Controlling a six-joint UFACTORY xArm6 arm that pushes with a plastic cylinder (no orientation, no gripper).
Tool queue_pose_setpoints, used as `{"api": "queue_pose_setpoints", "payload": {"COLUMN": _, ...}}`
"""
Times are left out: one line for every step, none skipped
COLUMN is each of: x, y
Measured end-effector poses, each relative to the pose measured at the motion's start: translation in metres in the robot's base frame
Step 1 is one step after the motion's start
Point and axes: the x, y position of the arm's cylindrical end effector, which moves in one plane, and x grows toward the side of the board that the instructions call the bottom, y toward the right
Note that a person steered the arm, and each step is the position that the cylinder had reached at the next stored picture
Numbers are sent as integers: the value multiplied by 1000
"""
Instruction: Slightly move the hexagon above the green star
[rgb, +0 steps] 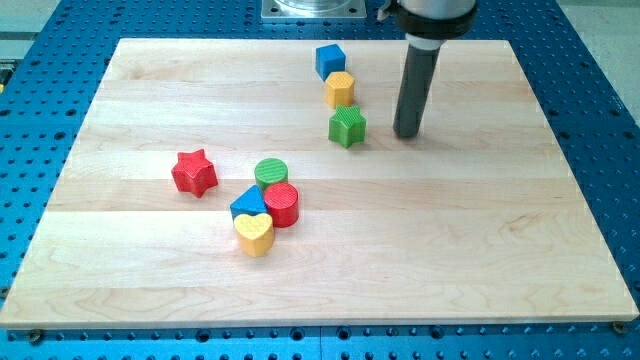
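A yellow hexagon sits near the view's top centre of the wooden board. A green star lies just below it, close but slightly apart. A blue cube touches the hexagon's upper left. My tip rests on the board to the right of the green star, about a block's width away, and below-right of the hexagon.
A red star lies at the left of centre. A cluster of a green cylinder, red cylinder, blue block and yellow heart sits below centre. Blue perforated table surrounds the board.
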Motion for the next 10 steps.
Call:
{"api": "queue_pose_setpoints", "payload": {"x": -50, "y": 10}}
{"api": "queue_pose_setpoints", "payload": {"x": -78, "y": 0}}
{"api": "queue_pose_setpoints", "payload": {"x": -97, "y": -9}}
{"api": "queue_pose_setpoints", "payload": {"x": -95, "y": -25}}
{"api": "queue_pose_setpoints", "payload": {"x": -88, "y": -36}}
{"api": "queue_pose_setpoints", "payload": {"x": -80, "y": -45}}
{"api": "queue_pose_setpoints", "payload": {"x": -73, "y": -50}}
{"api": "queue_pose_setpoints", "payload": {"x": -64, "y": -58}}
{"api": "queue_pose_setpoints", "payload": {"x": -62, "y": -68}}
{"api": "queue_pose_setpoints", "payload": {"x": -62, "y": -69}}
